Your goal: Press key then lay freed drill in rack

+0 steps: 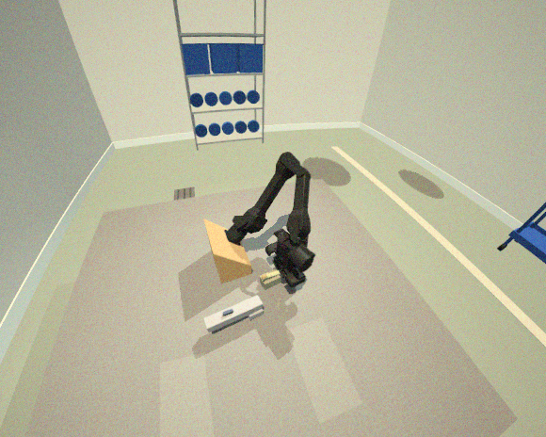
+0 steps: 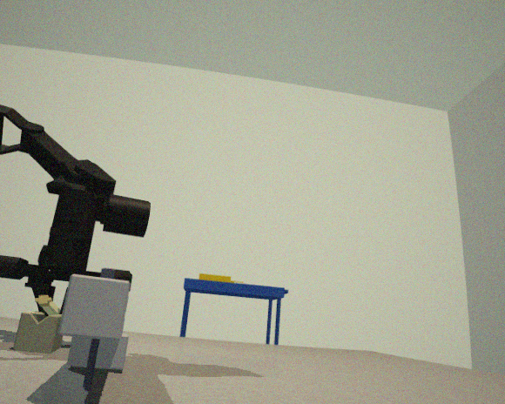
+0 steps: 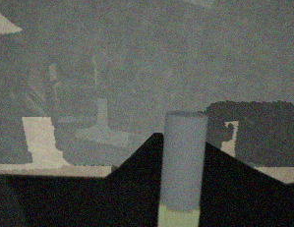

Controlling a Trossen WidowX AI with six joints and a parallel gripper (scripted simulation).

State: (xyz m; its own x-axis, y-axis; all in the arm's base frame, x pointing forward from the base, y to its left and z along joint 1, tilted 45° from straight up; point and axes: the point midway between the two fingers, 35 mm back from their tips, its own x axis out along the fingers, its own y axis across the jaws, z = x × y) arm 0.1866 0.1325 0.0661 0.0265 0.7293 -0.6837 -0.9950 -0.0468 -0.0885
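My gripper (image 2: 49,300) (image 3: 171,141) points down, shut on the drill. In the wrist view the drill (image 3: 184,166) is a blue-grey cylinder with a pale yellow-green part below, between the black fingers. Its yellow end (image 2: 48,306) shows tilted at the V-notch of the rack in the exterior view. The rack (image 1: 271,283) (image 2: 37,337) is a small beige block; whether the drill's full length rests in it cannot be told. The white housing (image 1: 241,313) (image 2: 94,306) stands apart from the gripper, with the blue-grey key (image 1: 228,312) (image 2: 110,273) on top.
An orange wedge (image 1: 228,251) stands beside the arm's base, behind the housing. A blue shelf unit (image 1: 224,58) stands at the back wall. A blue table (image 2: 233,288) with a yellow item (image 2: 214,278) stands far off.
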